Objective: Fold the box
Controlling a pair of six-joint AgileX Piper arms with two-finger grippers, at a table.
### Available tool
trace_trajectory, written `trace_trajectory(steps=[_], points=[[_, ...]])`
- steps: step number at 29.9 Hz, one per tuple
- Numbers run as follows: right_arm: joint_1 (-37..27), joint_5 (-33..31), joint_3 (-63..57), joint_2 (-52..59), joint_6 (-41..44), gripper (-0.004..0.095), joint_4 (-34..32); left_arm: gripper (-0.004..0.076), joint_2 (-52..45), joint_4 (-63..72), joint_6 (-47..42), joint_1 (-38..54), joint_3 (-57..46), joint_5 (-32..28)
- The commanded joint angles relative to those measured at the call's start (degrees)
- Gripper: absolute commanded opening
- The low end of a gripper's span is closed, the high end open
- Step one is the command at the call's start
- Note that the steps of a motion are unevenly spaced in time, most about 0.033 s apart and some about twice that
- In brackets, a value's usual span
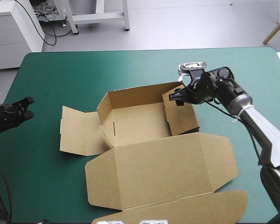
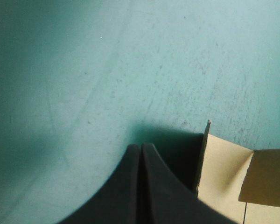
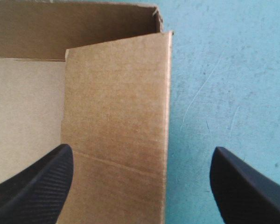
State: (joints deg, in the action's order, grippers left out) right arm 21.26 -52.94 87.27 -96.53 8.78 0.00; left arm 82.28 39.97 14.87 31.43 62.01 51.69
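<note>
Two claws: right claw (image 3: 141, 154) spread wide, empty, over box (image 1: 135, 122) right wall; left claw (image 2: 141, 148) closed, near box

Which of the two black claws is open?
The right gripper, poised at the raised right-hand wall of the box: its fingers stand wide apart. The left gripper, near the left edge of the table, has its fingers shut into one point.

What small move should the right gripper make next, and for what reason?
Probably lower the right gripper a little and shut it on the side wall of the box. Its fingers stand open with that wall between them, one over the box floor, one over the teal-green cover.
</note>
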Motion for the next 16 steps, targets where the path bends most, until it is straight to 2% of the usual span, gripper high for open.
trace_trajectory(steps=[1, 8, 16], points=[[0.0, -4.0, 6.9, 2.6, -1.4, 0.0806, 0.0, -0.0010, -2.1, 3.1, -0.3, 0.0, 1.6, -1.1], [0.0, -16.1, 19.1, 2.9, -1.5, 0.0806, -3.0, -0.0010, -2.1, 3.1, -0.3, 0.0, 1.6, -1.1], [0.0, -16.0, 20.8, 7.4, -1.3, 0.0806, -2.3, -0.0010, -2.1, 3.1, -0.3, 0.0, 1.6, -1.1]])
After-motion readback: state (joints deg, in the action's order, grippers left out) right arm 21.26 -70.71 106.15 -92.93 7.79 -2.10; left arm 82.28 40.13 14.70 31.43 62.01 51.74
